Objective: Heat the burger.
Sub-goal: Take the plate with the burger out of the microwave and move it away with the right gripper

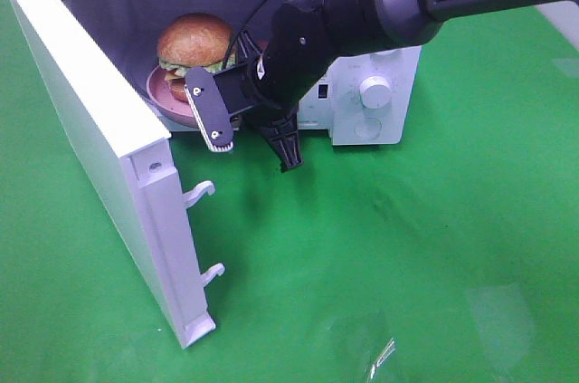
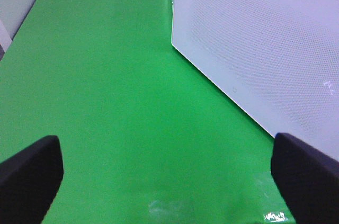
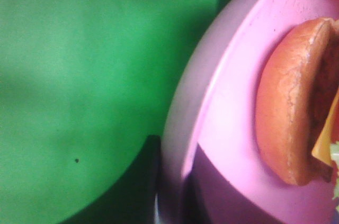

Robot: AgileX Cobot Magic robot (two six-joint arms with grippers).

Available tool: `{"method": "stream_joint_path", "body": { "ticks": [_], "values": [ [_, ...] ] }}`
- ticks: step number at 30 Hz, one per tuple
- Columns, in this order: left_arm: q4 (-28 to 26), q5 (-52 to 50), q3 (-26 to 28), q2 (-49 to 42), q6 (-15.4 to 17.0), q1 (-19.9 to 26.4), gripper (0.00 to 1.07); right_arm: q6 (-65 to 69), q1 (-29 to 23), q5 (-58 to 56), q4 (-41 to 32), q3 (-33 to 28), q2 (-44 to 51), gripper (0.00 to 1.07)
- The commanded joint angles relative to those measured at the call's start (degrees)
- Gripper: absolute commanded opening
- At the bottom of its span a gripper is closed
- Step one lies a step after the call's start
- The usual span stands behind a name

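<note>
The burger (image 1: pixel 194 42), with a glossy brown bun, lettuce and cheese, sits on a round pink plate (image 1: pixel 164 93) in the mouth of the open microwave (image 1: pixel 380 102). My right gripper (image 1: pixel 203 100) is at the plate's front rim, and its fingertips are in view. Its wrist view shows the plate rim (image 3: pixel 212 102) and the burger (image 3: pixel 294 102) very close, so it looks shut on the rim. My left gripper (image 2: pixel 169 181) is open over green cloth, with one finger (image 2: pixel 29 176) at each side and nothing between them. It is out of the exterior view.
The microwave door (image 1: pixel 90 129) swings wide open to the front left, latch hooks (image 1: pixel 201 191) sticking out. Its white outer face (image 2: pixel 265 49) stands beside my left gripper. A control knob (image 1: pixel 374 90) is on the right panel. Green cloth (image 1: pixel 407 265) covers the table.
</note>
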State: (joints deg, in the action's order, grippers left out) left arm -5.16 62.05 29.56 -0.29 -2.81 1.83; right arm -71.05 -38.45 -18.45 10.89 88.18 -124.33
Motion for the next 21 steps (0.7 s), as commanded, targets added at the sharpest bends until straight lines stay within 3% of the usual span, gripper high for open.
{"method": "stream_joint_path", "body": {
  "ticks": [1,11,21],
  "values": [
    [-0.11,-0.63,0.0,-0.29,0.34,0.17,1.0,0.4,0.23,3.04,1.09,-1.66,3.15,0.0],
    [-0.11,-0.63,0.0,-0.29,0.34,0.17,1.0,0.92,0.23,10.71,3.84,-13.18,9.85,0.0],
    [-0.11,-0.63,0.0,-0.29,0.34,0.17,1.0,0.92,0.23,13.87,4.35,-20.74,14.84,0.0]
  ]
}}
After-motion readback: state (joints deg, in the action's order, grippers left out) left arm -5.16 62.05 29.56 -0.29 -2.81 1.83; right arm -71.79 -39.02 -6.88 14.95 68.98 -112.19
